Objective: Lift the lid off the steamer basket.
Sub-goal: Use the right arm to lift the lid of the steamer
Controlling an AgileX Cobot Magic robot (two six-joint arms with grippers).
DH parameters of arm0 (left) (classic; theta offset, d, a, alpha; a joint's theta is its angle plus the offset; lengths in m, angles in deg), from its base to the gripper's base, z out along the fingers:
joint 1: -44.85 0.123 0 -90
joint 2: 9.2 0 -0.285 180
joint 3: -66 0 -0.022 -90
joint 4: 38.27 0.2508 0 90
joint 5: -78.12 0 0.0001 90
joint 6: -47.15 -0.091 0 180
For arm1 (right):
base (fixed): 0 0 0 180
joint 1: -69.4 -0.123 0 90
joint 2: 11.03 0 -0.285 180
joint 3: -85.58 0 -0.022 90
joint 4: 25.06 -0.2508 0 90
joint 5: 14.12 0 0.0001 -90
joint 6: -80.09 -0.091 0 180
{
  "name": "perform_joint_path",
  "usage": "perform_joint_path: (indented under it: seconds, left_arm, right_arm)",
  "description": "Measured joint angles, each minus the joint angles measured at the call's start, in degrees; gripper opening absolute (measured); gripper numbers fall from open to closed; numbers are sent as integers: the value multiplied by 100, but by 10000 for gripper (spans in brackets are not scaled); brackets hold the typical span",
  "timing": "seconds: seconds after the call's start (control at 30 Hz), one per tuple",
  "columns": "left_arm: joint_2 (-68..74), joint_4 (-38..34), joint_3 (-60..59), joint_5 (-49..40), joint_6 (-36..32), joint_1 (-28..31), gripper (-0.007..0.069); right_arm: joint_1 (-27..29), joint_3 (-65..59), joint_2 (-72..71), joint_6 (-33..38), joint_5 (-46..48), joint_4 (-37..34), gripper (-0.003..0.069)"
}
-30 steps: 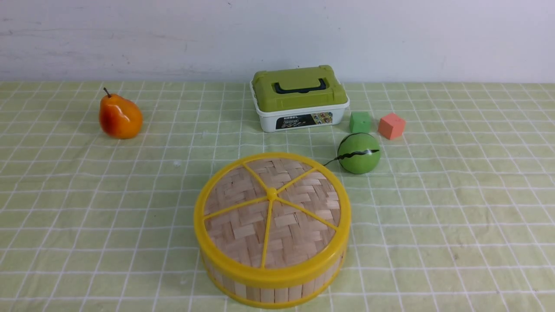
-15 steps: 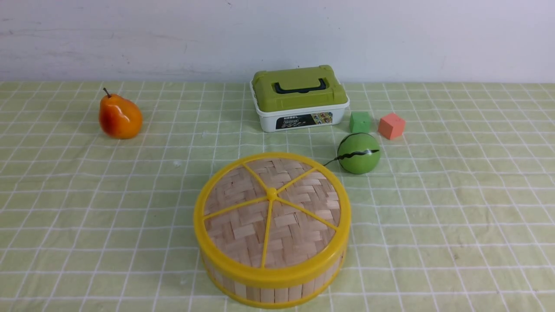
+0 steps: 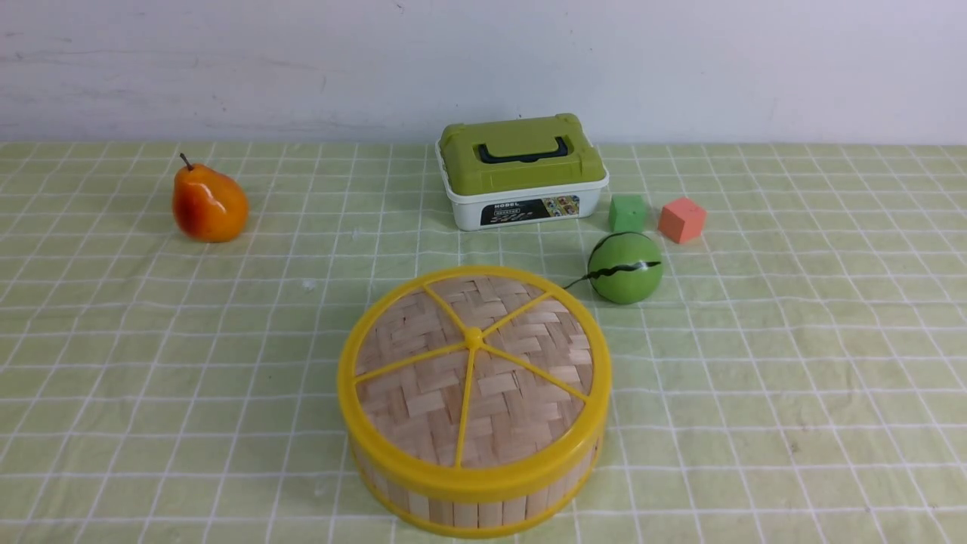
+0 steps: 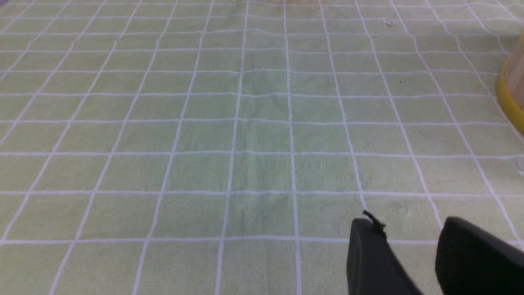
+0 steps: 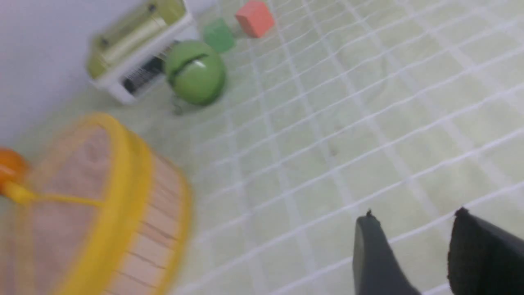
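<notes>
The steamer basket (image 3: 472,508) stands near the table's front, in the middle, its bamboo-slat wall between yellow rims. The woven lid (image 3: 474,378) with yellow spokes and a small centre knob (image 3: 474,338) lies flat on top of it. Neither arm shows in the front view. In the left wrist view my left gripper (image 4: 409,225) hangs open over bare cloth, with the basket's edge (image 4: 513,88) far off to one side. In the blurred right wrist view my right gripper (image 5: 415,217) is open and empty, well apart from the basket (image 5: 155,229) and lid (image 5: 69,188).
A green-lidded white box (image 3: 523,172) stands at the back. A green cube (image 3: 628,213), a salmon cube (image 3: 682,219) and a green ball (image 3: 625,267) sit right of and behind the basket. An orange pear (image 3: 209,204) lies far left. A green checked cloth (image 3: 793,363) covers the table.
Nothing has moved in the front view. The right wrist view is motion-blurred.
</notes>
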State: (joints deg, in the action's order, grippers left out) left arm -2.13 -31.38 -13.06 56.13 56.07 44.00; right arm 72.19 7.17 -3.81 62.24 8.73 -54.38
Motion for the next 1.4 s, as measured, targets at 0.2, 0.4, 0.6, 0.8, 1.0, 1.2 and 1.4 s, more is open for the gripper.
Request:
perform_joint_path:
  seconds: [0.2, 0.4, 0.6, 0.8, 1.0, 1.2, 1.4]
  left_arm:
    - [0, 0, 0, 0, 0, 0, 239]
    - [0, 0, 0, 0, 0, 0, 239]
    - [0, 0, 0, 0, 0, 0, 239]
    - [0, 0, 0, 0, 0, 0, 239]
    - [0, 0, 0, 0, 0, 0, 239]
    - [0, 0, 0, 0, 0, 0, 239]
    - [0, 0, 0, 0, 0, 0, 239]
  right_arm:
    - [0, -32, 0, -711, 46, -1621, 241]
    - [0, -32, 0, -217, -24, -1548, 241]
    - [0, 400, 0, 1128, 124, -1312, 241]
    - [-78, 2967, 1499, 2448, 1178, 445, 125]
    - [-492, 5726, 3923, 3141, 3318, 1529, -19]
    - [-1844, 7338, 5723, 3641, 4738, 2018, -14]
    - [-3411, 8512, 7335, 2940, 4901, 3380, -8]
